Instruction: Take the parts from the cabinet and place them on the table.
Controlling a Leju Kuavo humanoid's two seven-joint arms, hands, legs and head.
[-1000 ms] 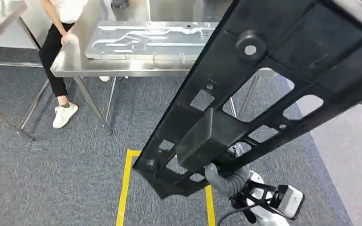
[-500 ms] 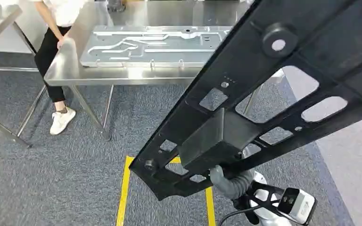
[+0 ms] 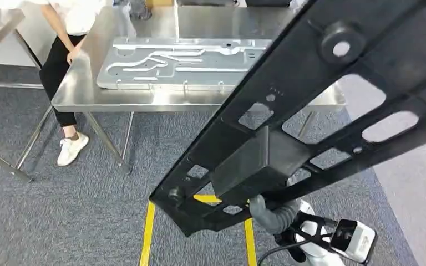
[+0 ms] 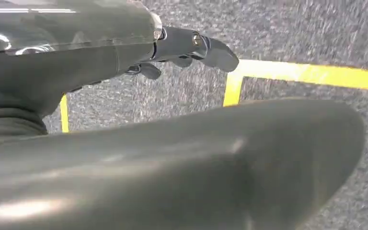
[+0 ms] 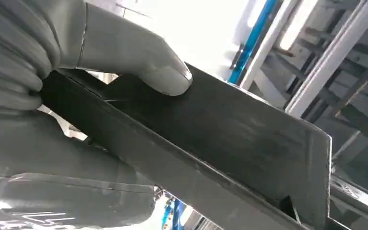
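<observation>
A long black part (image 3: 316, 83) with cut-out windows and a round boss runs slantwise across the head view, from low centre to the upper right. My right hand (image 3: 270, 213) grips it from below, near its boxy middle section. In the right wrist view the thumb (image 5: 139, 57) presses on the black part (image 5: 230, 129), with my right hand (image 5: 38, 110) wrapped round its edge. My left hand (image 4: 139, 143) hangs over the carpet, its dark fingers (image 4: 196, 45) stretched out and holding nothing. Ahead stands the steel table (image 3: 77, 94).
A flat silver panel (image 3: 183, 61) with raised channels lies on the steel table. A person (image 3: 66, 33) stands at the table's left end, one hand on its corner. Another steel bench (image 3: 0, 27) is at far left. Yellow tape (image 3: 147, 233) marks the grey carpet below.
The whole picture has shifted: the camera moved toward the table, which now sits lower and larger. The black part stays held in my right hand.
</observation>
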